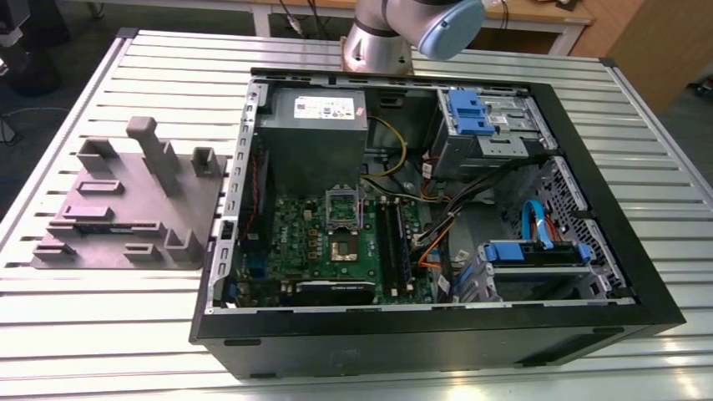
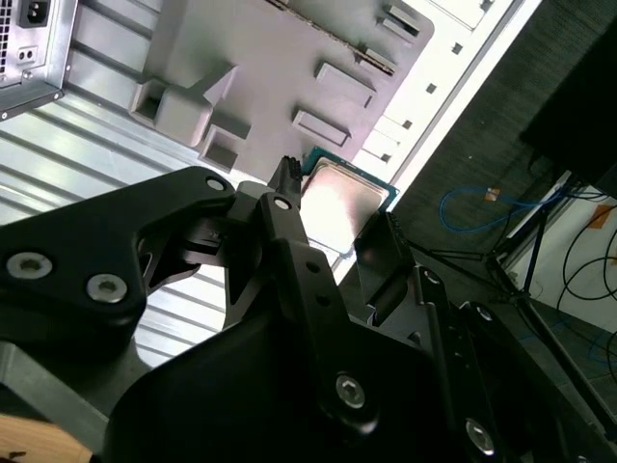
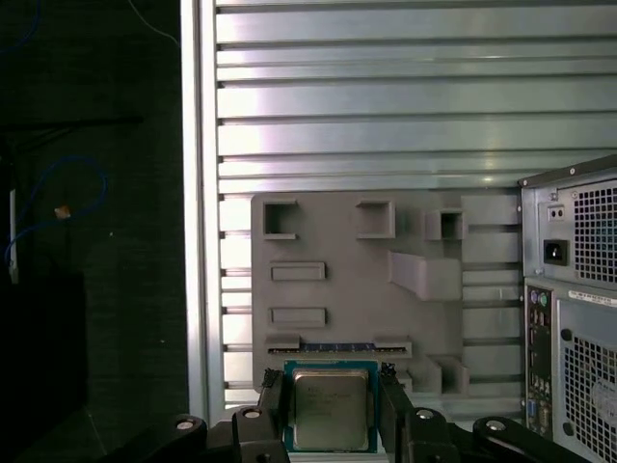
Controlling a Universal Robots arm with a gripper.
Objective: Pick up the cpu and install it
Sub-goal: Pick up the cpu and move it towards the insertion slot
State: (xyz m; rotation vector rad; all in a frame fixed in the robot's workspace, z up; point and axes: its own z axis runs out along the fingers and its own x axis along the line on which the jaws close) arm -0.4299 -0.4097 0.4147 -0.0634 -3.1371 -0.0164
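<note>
The cpu (image 3: 331, 415) is held by its two opposite edges in the pincer (image 3: 332, 388), which is closed narrow on it. In both wrist views it is seen over the edge of the grey holder (image 3: 357, 280) on the bench (image 3: 386, 96), w/ the PC case (image 3: 578, 309) beside.

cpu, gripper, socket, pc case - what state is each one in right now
cpu: held in the air, clamped by two opposite edges
gripper: shut on the cpu
socket: empty, its metal frame flipped open
pc case: lying on its side, side panel off

glossy metal cpu (image 3: 331, 410), matt plastic holder (image 3: 337, 260)
</note>
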